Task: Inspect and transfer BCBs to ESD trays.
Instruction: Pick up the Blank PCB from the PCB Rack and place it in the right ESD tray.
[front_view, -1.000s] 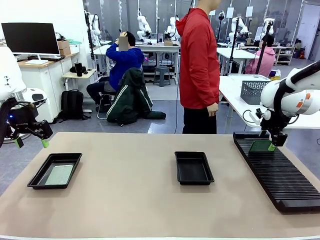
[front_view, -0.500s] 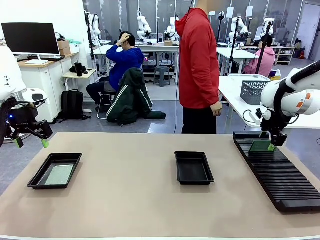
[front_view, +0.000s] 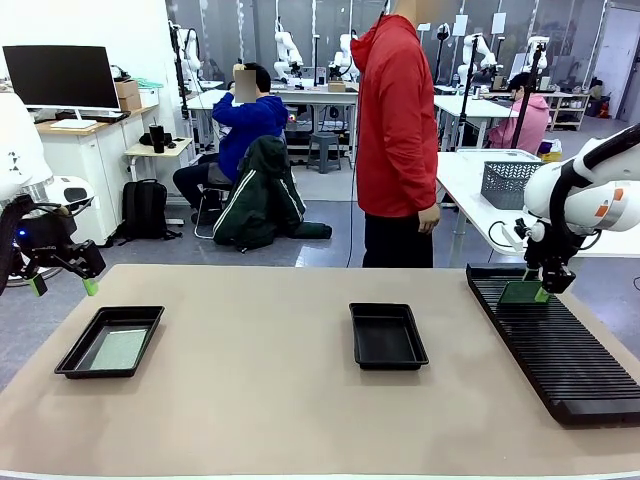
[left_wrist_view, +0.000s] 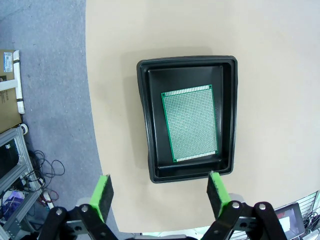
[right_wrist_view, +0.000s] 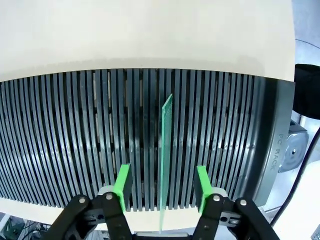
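1. Right wrist view: one green BCB (right_wrist_view: 166, 145) stands on edge in a slot of the ribbed black rack (right_wrist_view: 60, 140). The right gripper (right_wrist_view: 162, 182) straddles it, jaws half-wide, and I read a gap on each side, with neither pad touching. The front view hides those gaps.
2. Left wrist view: the second BCB (left_wrist_view: 190, 124) lies flat in the left ESD tray (left_wrist_view: 146, 125). The left gripper (left_wrist_view: 159, 192) hovers above, jaws wide, holding nothing.
3. Front view: middle ESD tray (front_view: 388, 308) at table centre; rack along the right edge.
4. Surface: beige table (front_view: 250, 400). A person (front_view: 397, 120) in a red jacket stands at the far side; grey floor and workbenches behind.
5. Count: BCBs 2; ESD trays 2; rack 1; grippers 2.
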